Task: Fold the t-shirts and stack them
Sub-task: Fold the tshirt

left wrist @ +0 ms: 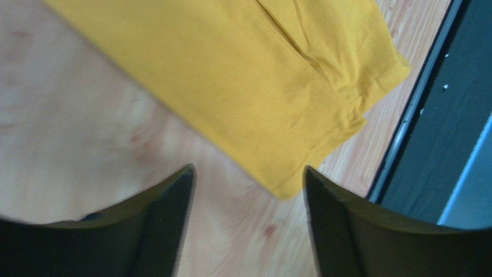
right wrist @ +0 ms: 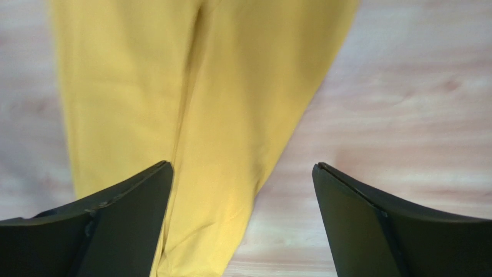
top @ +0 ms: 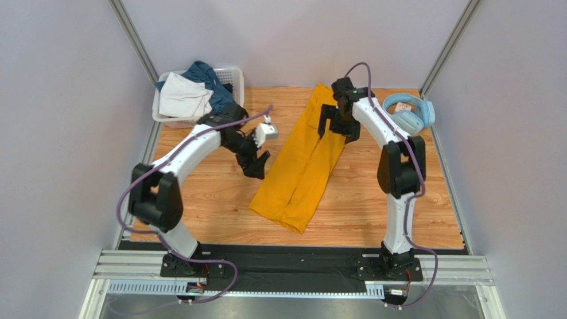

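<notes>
**A:** How far along is the mustard-yellow t-shirt (top: 303,163)?

**B:** It lies flat on the table (top: 213,199) between the two arms, as one long narrow strip slanting from the far edge toward the near side. Its sides look turned in over the middle, so I judge the lengthwise fold done.

**A:** And the hands?

**B:** Neither holds anything. The left hand (top: 256,165) hovers just beside the strip's left edge. Its jaws are apart, and in its own wrist view only bare wood and a hem corner show between them. The right hand (top: 339,125) hangs over the far part of the strip with its jaws spread wide. There is cloth below them, but none is pinched.

**A:** What is left on that shirt?

**B:** The crosswise folds, I would say. The strip needs bringing end to end to make a compact packet.

**A:** And the others?

**B:** A white garment (top: 181,98) and a dark teal-blue garment (top: 209,78) sit heaped, unfolded, in the white basket (top: 234,74) at the far left corner. No stack exists yet, so I would call the job early: one shirt half folded, two not begun.

**A:** Anything in the way?

**B:** Light-blue headphones (top: 409,111) lie at the far right, near the right arm but apart from the cloth.
</notes>
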Robot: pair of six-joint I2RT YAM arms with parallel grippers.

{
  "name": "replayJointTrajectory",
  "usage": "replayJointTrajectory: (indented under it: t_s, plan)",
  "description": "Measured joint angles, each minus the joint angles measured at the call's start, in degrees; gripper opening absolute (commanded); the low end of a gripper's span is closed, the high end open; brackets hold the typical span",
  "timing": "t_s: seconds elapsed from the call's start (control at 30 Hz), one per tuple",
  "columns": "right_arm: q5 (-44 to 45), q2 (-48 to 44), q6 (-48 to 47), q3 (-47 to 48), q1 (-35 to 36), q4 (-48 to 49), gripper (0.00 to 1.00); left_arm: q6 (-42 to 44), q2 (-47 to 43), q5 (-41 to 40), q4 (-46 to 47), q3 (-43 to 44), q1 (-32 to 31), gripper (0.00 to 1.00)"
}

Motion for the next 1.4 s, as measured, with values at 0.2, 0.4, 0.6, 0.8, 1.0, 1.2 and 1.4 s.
replayJointTrajectory:
  t_s: [0.2,0.4,0.6,0.8,1.0,1.2,1.4]
  plan:
    - [-0.2,-34.6,6.6,-36.0,14.9,7.2,1.00,-3.8,-27.7,-2.8,4.1,-8.3,4.5,0.98]
    - [-1.7,-54.2,19.5,-63.7,28.1,12.3,1.00,-5.7,-35.9,-4.0,2.9,-14.1,7.0,0.47]
    - [2.2,-43.9,23.8,-59.9,43.8,11.6,1.00,-6.2,-28.9,-1.4,1.5,-16.0,7.7,0.20]
    - [7.9,-29.2,23.7,-45.4,49.1,10.0,1.00,-6.0,-25.3,1.1,1.9,-19.9,7.6,0.46]
    - [8.1,-32.0,26.0,-53.5,49.8,11.8,0.98,-4.8,-24.0,-1.0,3.0,-26.3,5.0,0.56]
    - [7.5,-32.6,27.1,-57.1,49.7,14.2,0.92,-4.9,-21.4,-3.4,5.5,-28.7,0.3,0.51]
    - [6.9,-32.5,24.5,-56.5,50.8,17.6,0.88,-4.7,-17.3,-5.2,8.2,-29.1,-2.7,0.52]
